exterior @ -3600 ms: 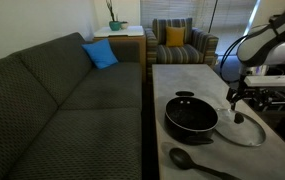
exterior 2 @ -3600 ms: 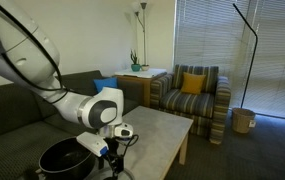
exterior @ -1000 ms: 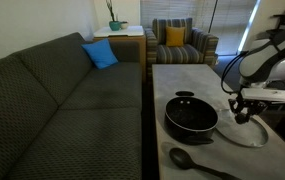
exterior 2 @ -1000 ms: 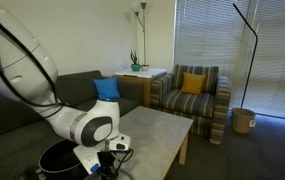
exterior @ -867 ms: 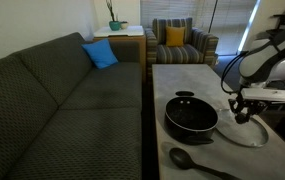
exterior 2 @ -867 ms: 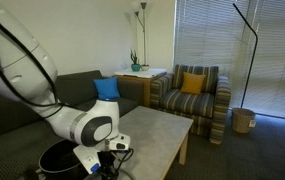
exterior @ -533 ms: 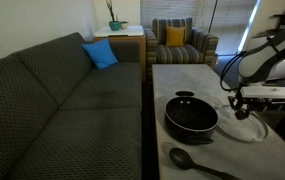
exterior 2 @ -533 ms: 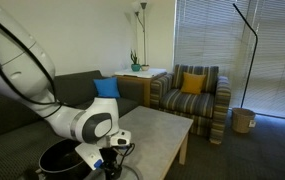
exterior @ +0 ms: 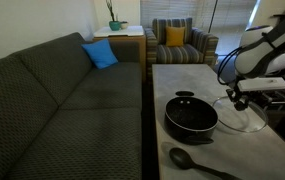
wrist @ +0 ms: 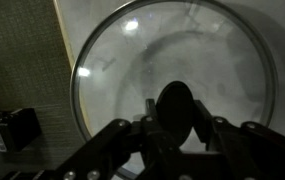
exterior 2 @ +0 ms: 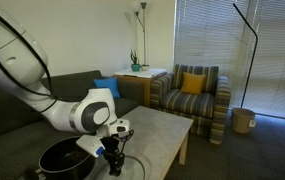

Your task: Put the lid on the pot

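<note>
The pot (exterior: 191, 117) is wide, black and empty, and stands on the pale table (exterior: 182, 78); it also shows at the bottom edge as the pot (exterior 2: 66, 160). My gripper (exterior: 238, 100) is shut on the small black knob (wrist: 175, 108) of the lid (exterior: 250, 118). The clear glass lid hangs just above the table, beside the pot and apart from it. In the wrist view the lid (wrist: 152, 55) fills the picture, with its metal rim all round and my gripper (wrist: 175, 118) closed on the knob. In an exterior view my gripper (exterior 2: 113, 155) hangs beside the pot.
A black long-handled spoon (exterior: 196, 162) lies on the table in front of the pot. A dark sofa (exterior: 62, 100) with a blue cushion (exterior: 99, 54) runs along one table edge. A striped armchair (exterior: 179, 42) stands beyond the table's far end.
The arm has risen and shifted slightly, taking the lid up off the table by its knob. Pot and spoon have not moved.
</note>
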### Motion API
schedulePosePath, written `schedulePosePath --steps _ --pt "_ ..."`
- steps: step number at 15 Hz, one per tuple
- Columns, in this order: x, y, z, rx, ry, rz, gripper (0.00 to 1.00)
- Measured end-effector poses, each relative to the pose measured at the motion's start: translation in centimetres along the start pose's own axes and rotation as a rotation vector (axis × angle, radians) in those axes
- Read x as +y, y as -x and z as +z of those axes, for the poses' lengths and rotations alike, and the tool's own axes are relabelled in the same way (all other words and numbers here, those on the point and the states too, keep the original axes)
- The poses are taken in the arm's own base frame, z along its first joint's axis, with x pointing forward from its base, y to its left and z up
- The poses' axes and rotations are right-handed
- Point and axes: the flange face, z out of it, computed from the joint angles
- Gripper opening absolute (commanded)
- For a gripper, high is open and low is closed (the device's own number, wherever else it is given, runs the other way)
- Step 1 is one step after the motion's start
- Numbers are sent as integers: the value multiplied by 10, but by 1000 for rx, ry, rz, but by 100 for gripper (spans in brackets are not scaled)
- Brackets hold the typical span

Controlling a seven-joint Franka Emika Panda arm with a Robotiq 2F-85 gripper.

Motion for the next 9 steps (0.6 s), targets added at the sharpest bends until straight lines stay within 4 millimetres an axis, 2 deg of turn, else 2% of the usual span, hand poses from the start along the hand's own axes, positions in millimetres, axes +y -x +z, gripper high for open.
schedulePosePath --steps 5,9 --pt "-14 6 -40 12 31 -36 14" --pt "-2 5 -80 25 54 -28 14"
